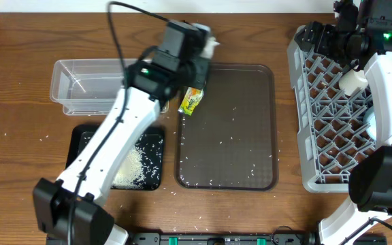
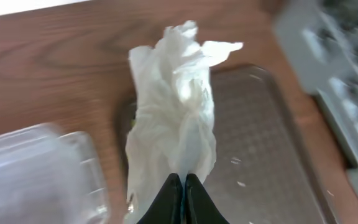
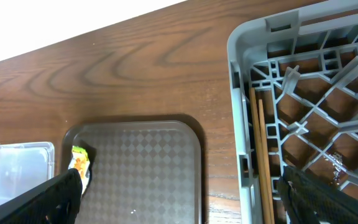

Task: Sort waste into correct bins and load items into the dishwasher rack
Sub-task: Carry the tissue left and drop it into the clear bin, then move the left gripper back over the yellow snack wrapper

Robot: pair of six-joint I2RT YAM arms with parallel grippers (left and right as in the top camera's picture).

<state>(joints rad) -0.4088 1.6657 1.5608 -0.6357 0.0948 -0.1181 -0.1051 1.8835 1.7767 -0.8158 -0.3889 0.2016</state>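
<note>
My left gripper (image 2: 180, 178) is shut on the crumpled white tissue (image 2: 174, 106) and holds it above the far left corner of the brown serving tray; the overhead view shows the tissue (image 1: 213, 45) at the gripper (image 1: 201, 49). The yellow-green wrapper (image 1: 191, 101) lies on that tray's left edge and also shows in the right wrist view (image 3: 79, 160). The clear tub (image 1: 87, 85) stands left of it. The black tray (image 1: 156, 178) holds a heap of rice (image 1: 133, 169). My right gripper (image 3: 191, 199) is open and empty over the grey rack's (image 1: 303, 102) far left edge.
The brown serving tray (image 1: 226, 129) lies mid-table with scattered rice grains; more grains lie on the wood around the black tray. A wooden stick (image 3: 260, 143) lies along the rack's left side. A white object (image 1: 352, 83) shows in the rack beside my right arm.
</note>
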